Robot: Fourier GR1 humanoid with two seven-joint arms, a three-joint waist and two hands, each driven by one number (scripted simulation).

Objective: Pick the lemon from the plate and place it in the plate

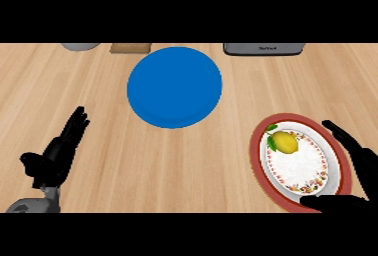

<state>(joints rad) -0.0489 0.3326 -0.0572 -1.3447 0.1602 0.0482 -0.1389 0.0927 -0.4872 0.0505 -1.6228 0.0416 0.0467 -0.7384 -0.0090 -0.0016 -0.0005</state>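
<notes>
1. The lemon (285, 142) sits on the upper left of the red-rimmed patterned plate (260, 165), leaves still attached.
2. Right hand (354, 165) is spread wide over that plate's right edge (grasping nothing, fingers straight).
3. Left hand (57, 152) rests open at the left, fingers up.
4. Blue plate (174, 87) sits well apart, up top.

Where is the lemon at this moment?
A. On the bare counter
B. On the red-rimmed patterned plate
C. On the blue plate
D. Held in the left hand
B: the lemon lies on the upper left part of the red-rimmed patterned plate, with the open right hand around that plate's right side; the blue plate holds nothing.
</notes>
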